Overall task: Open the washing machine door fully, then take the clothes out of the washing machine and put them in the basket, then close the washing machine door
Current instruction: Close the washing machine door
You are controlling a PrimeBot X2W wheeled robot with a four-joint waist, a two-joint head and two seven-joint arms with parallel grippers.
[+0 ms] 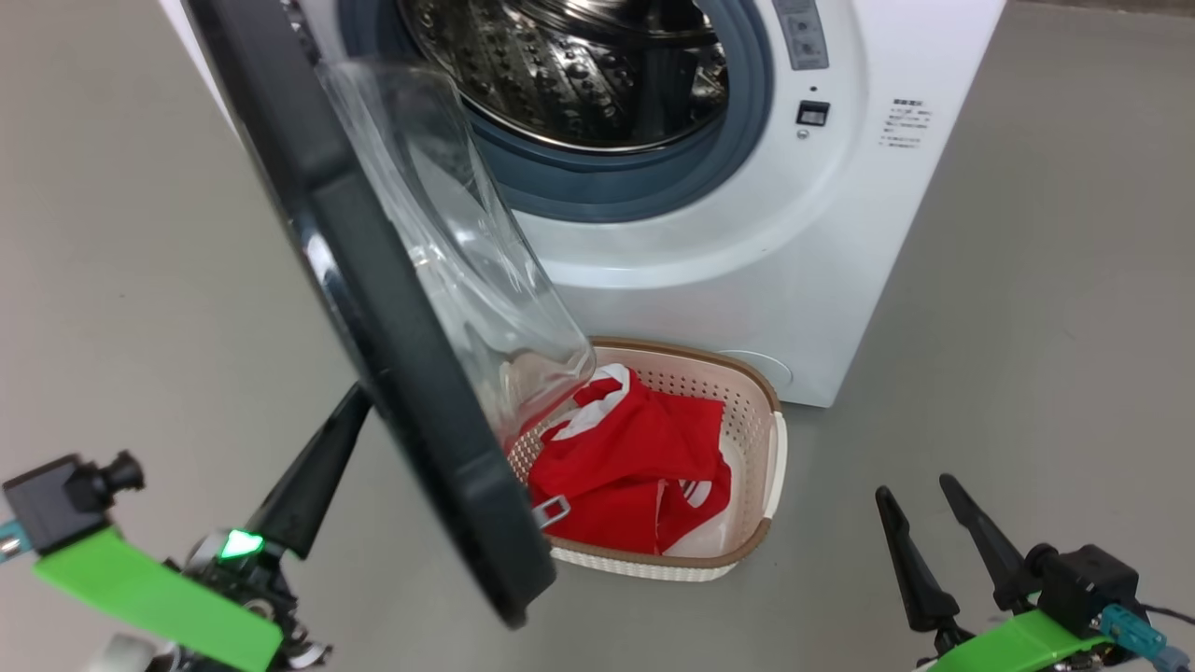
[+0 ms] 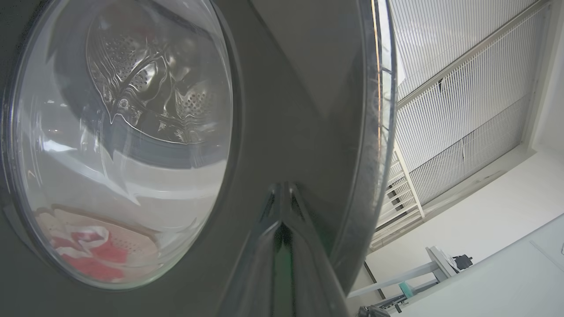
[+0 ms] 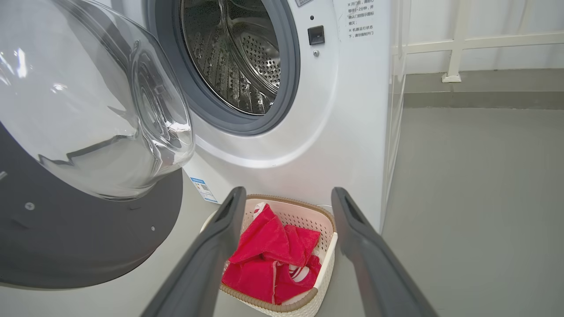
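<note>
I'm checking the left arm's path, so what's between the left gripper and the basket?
The washing machine door: in the head view its black rim stands between the left gripper and the basket, hiding part of the basket.

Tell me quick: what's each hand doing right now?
Left hand: shut, holding nothing, tip against the black outer face of the washing machine door.
Right hand: open, empty.
</note>
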